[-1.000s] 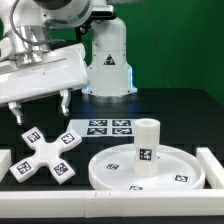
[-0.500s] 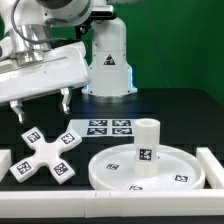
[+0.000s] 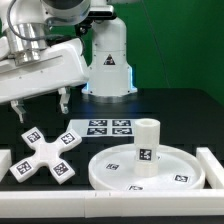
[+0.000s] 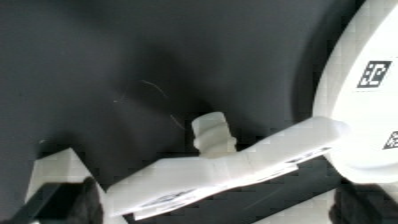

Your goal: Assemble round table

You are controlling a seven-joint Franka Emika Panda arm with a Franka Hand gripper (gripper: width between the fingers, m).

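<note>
From the exterior view: black table before a green backdrop, with white border rails at its edges. Gripper wide open and empty, hanging above a white cross-shaped part. Marker board flat at mid-table. Rimmed disc toward the exterior view's right, leg upright on it. From the wrist view: bare black table, disc curving near the cross-shaped part.
</note>
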